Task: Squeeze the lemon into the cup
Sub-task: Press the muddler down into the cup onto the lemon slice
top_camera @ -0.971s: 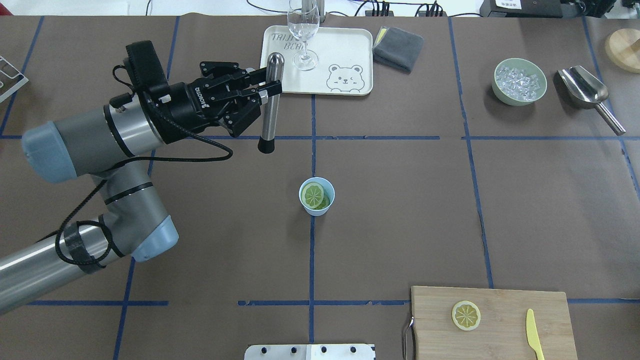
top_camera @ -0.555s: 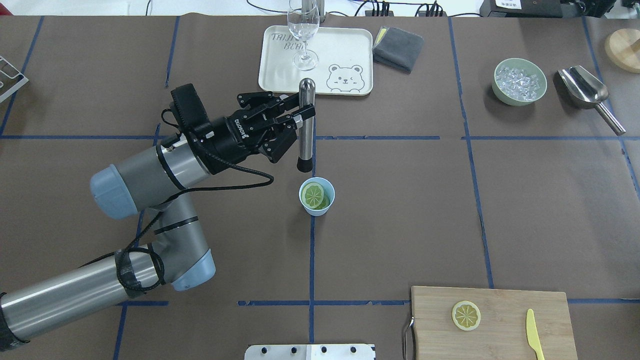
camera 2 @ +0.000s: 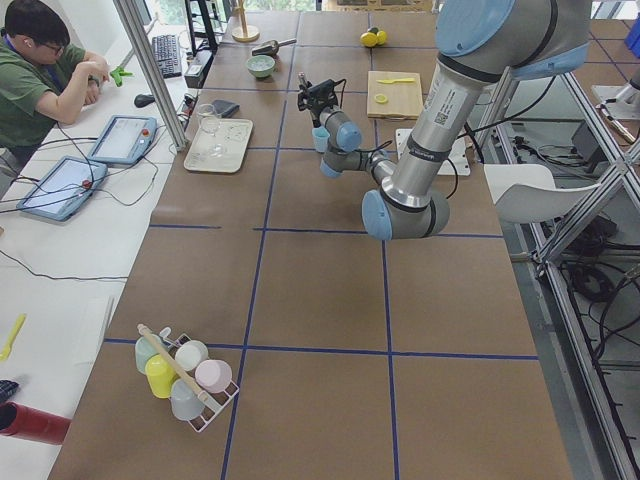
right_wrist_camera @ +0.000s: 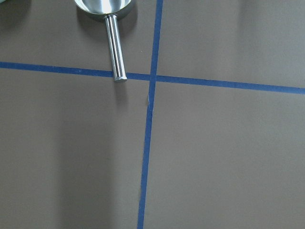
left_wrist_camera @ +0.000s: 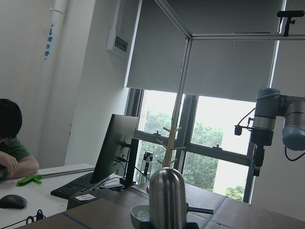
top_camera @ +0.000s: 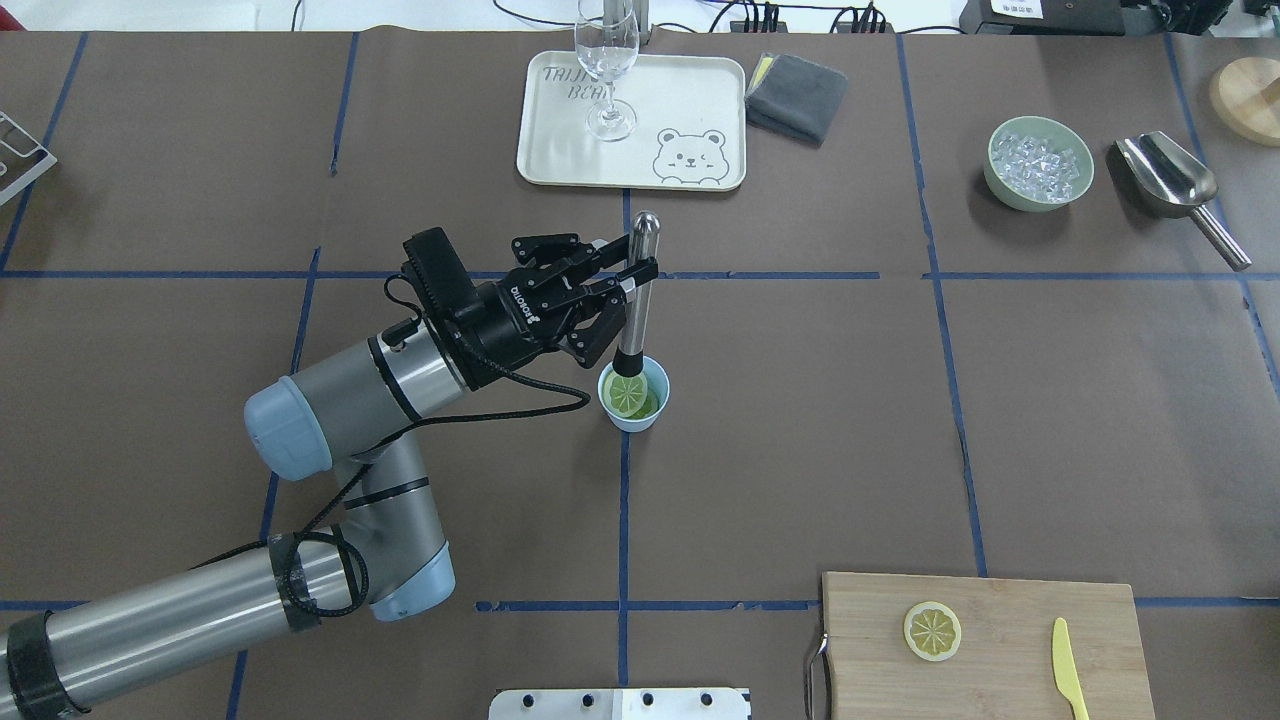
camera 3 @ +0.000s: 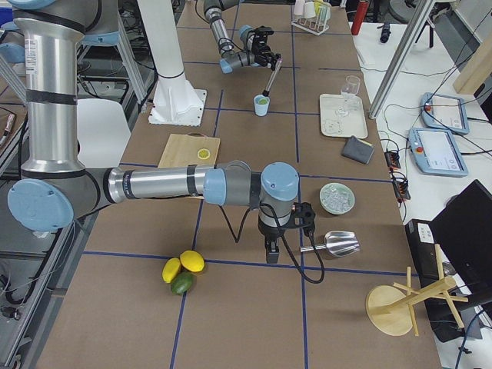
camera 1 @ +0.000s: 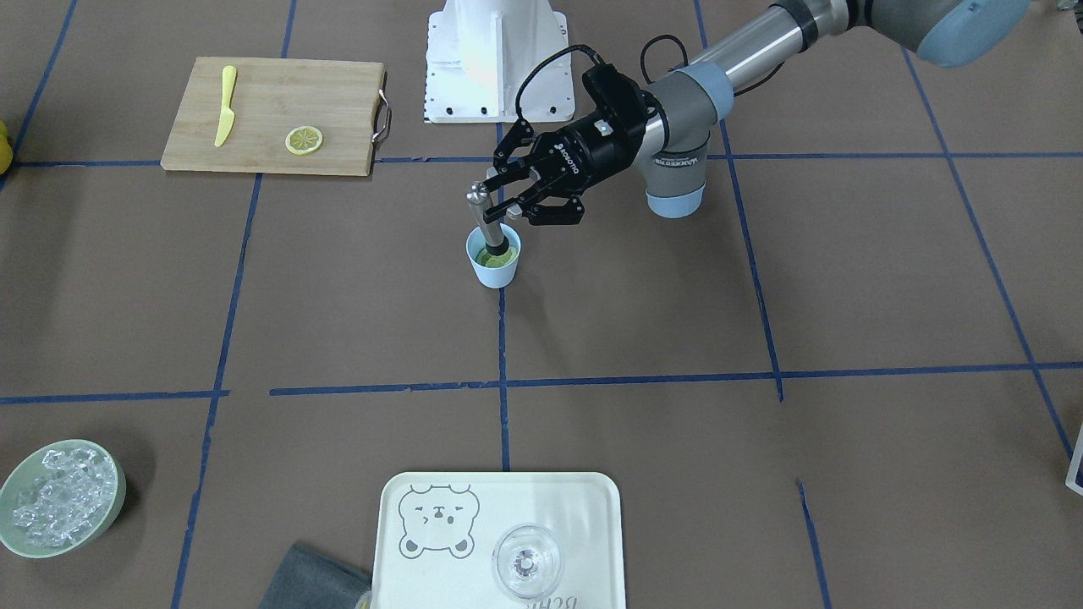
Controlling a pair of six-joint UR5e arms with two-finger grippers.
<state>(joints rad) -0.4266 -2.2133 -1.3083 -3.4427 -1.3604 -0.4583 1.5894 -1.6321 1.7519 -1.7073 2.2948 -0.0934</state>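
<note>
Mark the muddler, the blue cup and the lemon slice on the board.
muddler (top_camera: 634, 320), overhead view, steel shaft.
blue cup (camera 1: 495, 272), front-facing view, outer wall.
lemon slice (top_camera: 932, 631), overhead view, centre of face.

You see a satin brushed-metal muddler (top_camera: 633, 320), a smooth matt plastic cup (top_camera: 631, 424), a matt brown paper table cover (top_camera: 800, 420), a bare wooden board (top_camera: 1000, 650) and a glossy steel scoop (top_camera: 1170, 175).

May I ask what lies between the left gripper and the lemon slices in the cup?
Only the steel muddler: the left gripper holds its shaft, and its black tip is just above the cup over the lemon slices, in the overhead view.
</note>
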